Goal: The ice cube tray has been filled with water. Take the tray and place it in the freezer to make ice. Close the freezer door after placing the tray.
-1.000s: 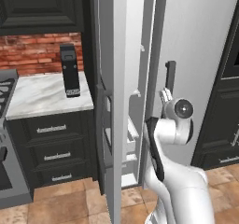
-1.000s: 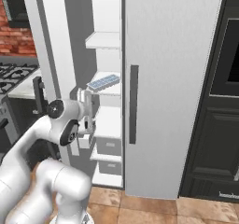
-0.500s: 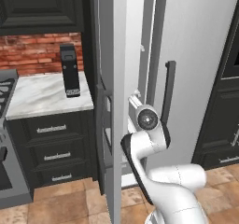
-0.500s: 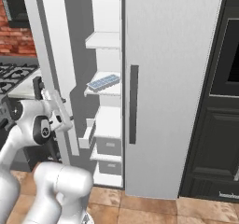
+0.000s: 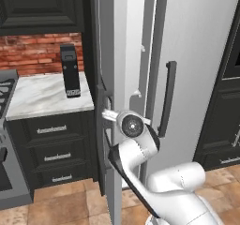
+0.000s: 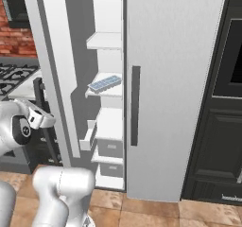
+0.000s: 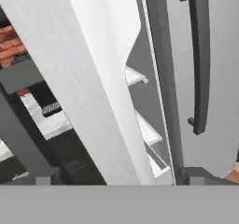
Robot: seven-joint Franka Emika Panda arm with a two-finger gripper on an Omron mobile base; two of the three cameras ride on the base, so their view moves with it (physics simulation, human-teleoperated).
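step: tray is in, so what's left is shutting the freezer door [image 5: 123, 55]. My judgement: push on its outer face, near the free edge and away from the hinge, and keep wrist and fingers out of the closing gap.
tray: ice cube tray [image 6: 105, 83] lies on a white freezer [image 6: 108, 126] shelf, centre-left of the right base frame, slightly skewed, well inside.
gripper: my gripper [image 5: 106, 115] sits at the door's edge, mid-frame in the left base view; spread or pressed together, can't tell.
right base: shows shelves, drawers, tray.
left base: shows coffee machine on the marble counter [image 5: 42, 95].
hand view: door edge up close, plus the other door's bar handle [image 7: 200, 55] upper right.
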